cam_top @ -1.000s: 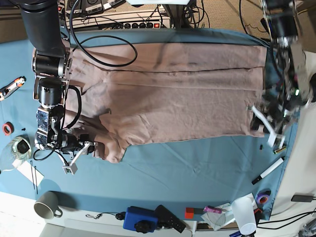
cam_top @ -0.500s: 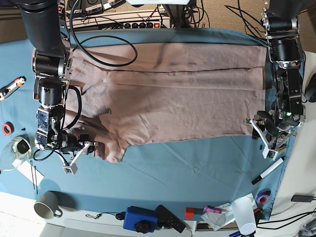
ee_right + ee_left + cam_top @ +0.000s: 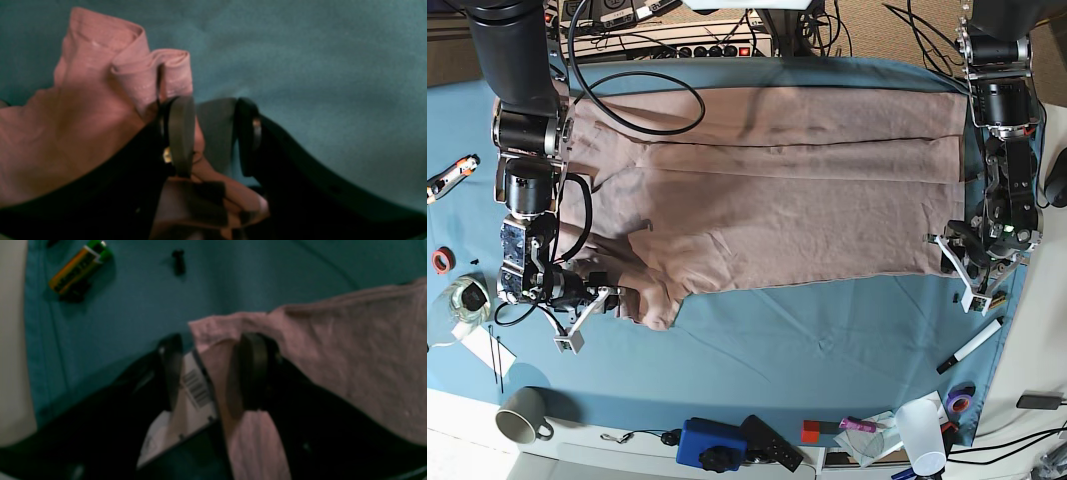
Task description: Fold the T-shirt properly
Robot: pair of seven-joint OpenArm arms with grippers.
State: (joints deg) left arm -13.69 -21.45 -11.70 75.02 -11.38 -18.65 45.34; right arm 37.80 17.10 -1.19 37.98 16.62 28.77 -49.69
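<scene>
Both claws stand spread, the left claw point(image 3: 206, 373) around the T-shirt point(image 3: 777, 200) hem corner, the right claw point(image 3: 213, 133) at the sleeve; they should pinch deeply before lifting together.

A dusty pink-beige short-sleeved T-shirt point(image 3: 777, 195) lies spread flat and sideways on the blue cloth, filling the upper middle of the base view. Long lengthwise creases run across it from 9 o'clock to 3 o'clock. Its straight hem edge sits at 3 o'clock, with one corner lifted slightly. At 8 o'clock a sleeve is bunched and rolled into soft folds. The fabric looks lightly wrinkled throughout.
</scene>
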